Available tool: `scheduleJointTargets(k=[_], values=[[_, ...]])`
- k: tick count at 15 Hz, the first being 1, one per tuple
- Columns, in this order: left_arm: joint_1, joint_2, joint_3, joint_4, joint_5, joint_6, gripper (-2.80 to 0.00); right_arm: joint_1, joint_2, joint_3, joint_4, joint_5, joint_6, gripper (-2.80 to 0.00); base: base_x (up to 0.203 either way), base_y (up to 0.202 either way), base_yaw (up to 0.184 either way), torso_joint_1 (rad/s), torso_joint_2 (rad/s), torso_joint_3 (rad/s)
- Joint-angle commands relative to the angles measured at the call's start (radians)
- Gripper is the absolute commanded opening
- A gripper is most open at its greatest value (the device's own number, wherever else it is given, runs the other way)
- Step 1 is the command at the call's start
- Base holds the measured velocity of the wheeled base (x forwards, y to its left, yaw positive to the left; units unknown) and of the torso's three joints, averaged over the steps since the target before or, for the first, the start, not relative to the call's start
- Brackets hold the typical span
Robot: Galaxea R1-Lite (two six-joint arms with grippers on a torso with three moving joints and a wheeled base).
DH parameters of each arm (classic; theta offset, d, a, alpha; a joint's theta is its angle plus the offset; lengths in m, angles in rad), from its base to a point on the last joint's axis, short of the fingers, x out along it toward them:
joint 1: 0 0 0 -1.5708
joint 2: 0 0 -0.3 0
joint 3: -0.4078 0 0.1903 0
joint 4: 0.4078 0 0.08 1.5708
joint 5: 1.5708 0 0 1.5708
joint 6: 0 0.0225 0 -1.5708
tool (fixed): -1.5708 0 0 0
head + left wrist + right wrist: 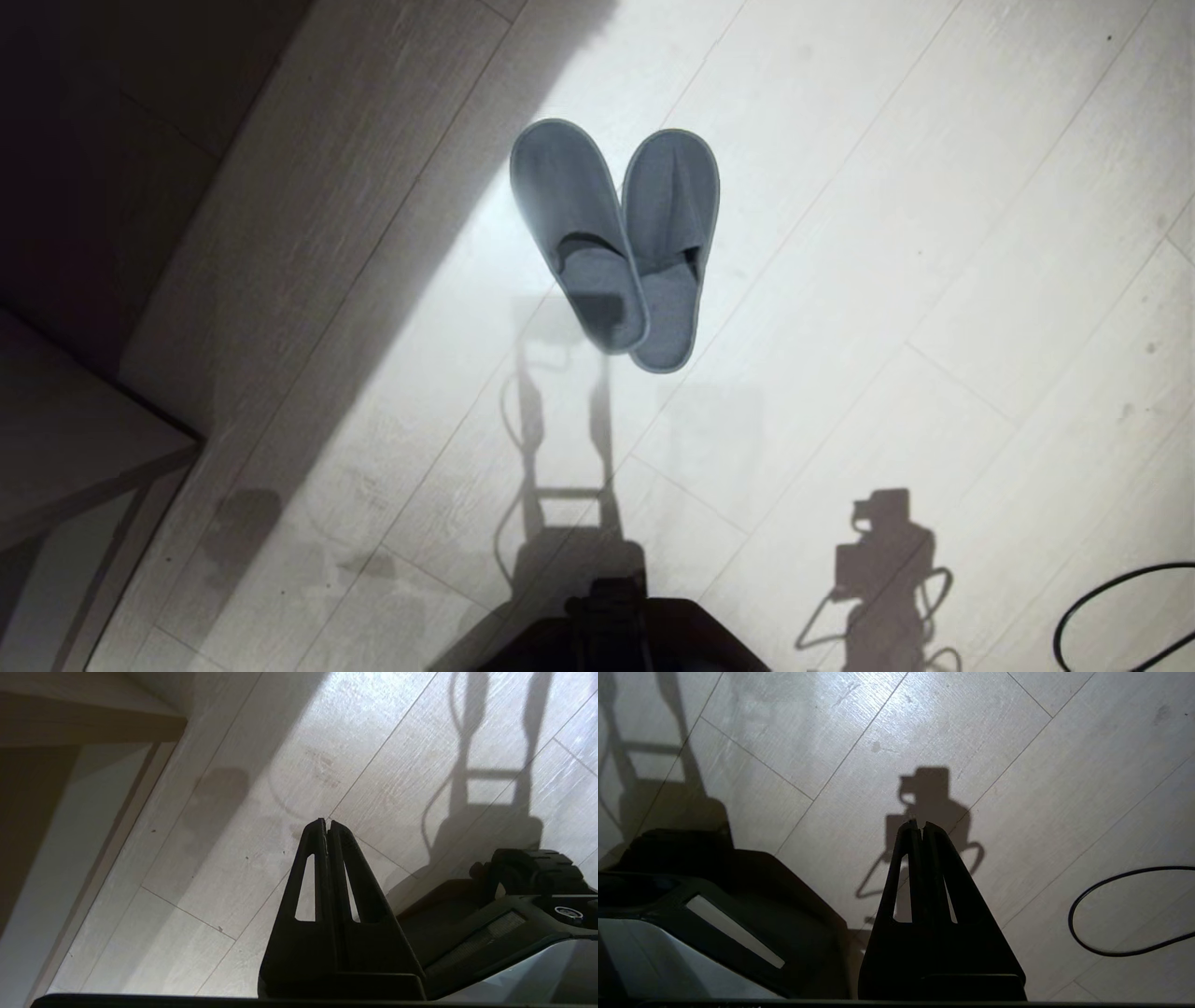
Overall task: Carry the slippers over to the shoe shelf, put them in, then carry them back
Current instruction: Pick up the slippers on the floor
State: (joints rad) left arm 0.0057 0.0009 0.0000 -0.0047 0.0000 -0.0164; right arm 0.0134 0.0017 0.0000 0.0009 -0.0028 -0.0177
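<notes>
The slippers (616, 245) lie as a pair on the pale plank floor (934, 280), at about 12 o'clock from the robot's base (616, 635) and well apart from it. Their toes point away from the robot and spread apart; their heels overlap, the left one resting on the right one's heel edge. Each slipper's opening looks empty.

Neither arm shows in the head view. In the left wrist view the left gripper (326, 823) hangs over bare floor with its fingers pressed together and nothing between them. In the right wrist view the right gripper (919, 825) does the same, fingers closed on nothing. Neither is near the pair, so the pickup has not begun.

At about 9 o'clock a dark wooden unit (65, 448) juts in, with a shadowed recess under its edge; whether this is the shoe shelf, or what sits in it, cannot be told.

Judging from this layout, the overlapped heels are the main risk: a grasp on one slipper could drag or flip the other, and soft fabric may fold and slip from narrow fingers. The fingers must spread before descending, or they will only push the pair along the floor. A black cable (1111, 616) loops at about 4 o'clock and could snag the base when it drives.
</notes>
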Motion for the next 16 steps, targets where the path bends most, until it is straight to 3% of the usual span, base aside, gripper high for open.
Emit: scheduleJointTargets(k=[1,7,10,16], values=[[0.0,0.001,0.0,0.0,0.0,0.0,-2.8,0.0,0.0,0.0,0.001,0.0,0.001,-2.8,0.0,0.0,0.0,0.005,0.0,-0.199],[0.0,0.001,0.0,0.0,0.0,-0.002,-2.8,0.0,0.0,-0.012,-0.009,0.006,-0.011,-2.8,0.0,0.0,0.0,0.003,0.0,-0.088],[0.0,0.001,0.0,0.0,0.0,-0.002,-2.8,0.0,0.025,-0.108,-0.004,0.009,-0.009,-2.8,0.0,0.0,0.0,0.0,0.0,0.0],[0.0,0.001,0.0,0.0,0.0,-0.002,-2.8,0.045,0.375,-0.289,-0.058,0.084,-0.011,-2.8,0.0,0.0,0.0,0.0,0.0,0.0]])
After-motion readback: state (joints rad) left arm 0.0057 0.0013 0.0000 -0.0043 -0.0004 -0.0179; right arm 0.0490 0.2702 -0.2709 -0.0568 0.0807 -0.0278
